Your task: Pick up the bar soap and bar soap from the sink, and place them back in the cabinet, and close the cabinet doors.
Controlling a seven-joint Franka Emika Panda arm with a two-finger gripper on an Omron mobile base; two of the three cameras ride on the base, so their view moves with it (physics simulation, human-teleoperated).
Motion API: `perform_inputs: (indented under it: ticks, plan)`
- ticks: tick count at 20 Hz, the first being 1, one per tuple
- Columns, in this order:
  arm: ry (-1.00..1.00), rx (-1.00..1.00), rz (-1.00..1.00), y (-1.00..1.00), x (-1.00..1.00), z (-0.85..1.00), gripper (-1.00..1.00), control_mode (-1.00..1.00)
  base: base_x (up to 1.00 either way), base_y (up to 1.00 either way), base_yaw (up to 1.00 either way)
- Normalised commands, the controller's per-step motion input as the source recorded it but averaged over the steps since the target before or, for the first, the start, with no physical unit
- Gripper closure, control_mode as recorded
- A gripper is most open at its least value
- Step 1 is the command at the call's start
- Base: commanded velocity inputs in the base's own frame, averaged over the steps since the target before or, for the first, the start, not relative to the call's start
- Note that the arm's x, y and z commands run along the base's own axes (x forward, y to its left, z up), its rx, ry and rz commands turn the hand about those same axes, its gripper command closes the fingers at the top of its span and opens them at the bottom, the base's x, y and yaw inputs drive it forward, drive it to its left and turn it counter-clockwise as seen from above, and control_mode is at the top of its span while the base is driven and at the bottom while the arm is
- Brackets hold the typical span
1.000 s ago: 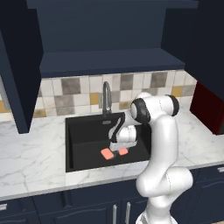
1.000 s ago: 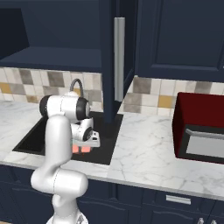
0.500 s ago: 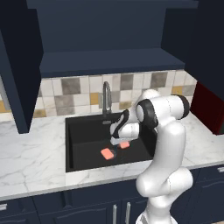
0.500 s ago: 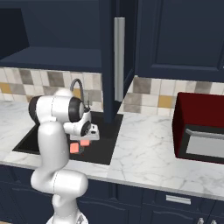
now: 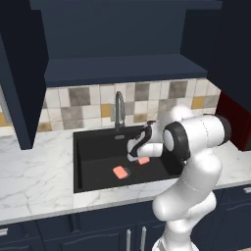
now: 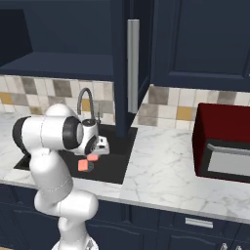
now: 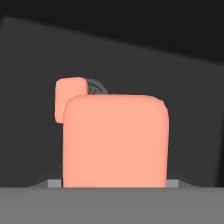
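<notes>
One salmon-pink bar soap [image 5: 143, 160] hangs just above the floor of the black sink [image 5: 93, 162] with my gripper [image 5: 139, 158] shut on it. In the hand view that bar soap [image 7: 114, 140] looms large and upright at the gripper [image 7: 114, 183]. The other bar soap [image 5: 120, 171] lies flat on the basin floor, to the left; it shows small [image 7: 69, 105] beside the drain [image 7: 94, 87]. From the right, the held bar [image 6: 92, 157] sits above the lying one [image 6: 84, 166]. The cabinet [image 5: 122, 68] overhead stands open, its doors [image 5: 22, 73] swung out.
A curved grey faucet [image 5: 118, 105] rises behind the basin, close to my hand. A red microwave [image 6: 224, 146] stands on the marble counter [image 6: 161, 171] to the right. An open door with a silver bar handle [image 6: 133, 63] hangs over the sink's right edge.
My hand has risen off the sink floor with one bar soap in it and shifted slightly right. The other bar has stayed where it lay.
</notes>
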Motion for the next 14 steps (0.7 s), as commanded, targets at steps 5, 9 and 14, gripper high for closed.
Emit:
perform_inputs:
  ticks: [5,9,14]
  plan:
    - [-0.07,0.00,0.00,-0.04,-0.34,0.68,1.00,-1.00,0.00,0.00,0.00]
    - [-0.04,0.00,0.00,-0.03,-0.30,0.77,1.00,-1.00,0.00,0.00,0.00]
    - [-0.01,0.00,-0.03,0.00,-0.28,0.82,1.00,-1.00,0.00,0.00,0.00]
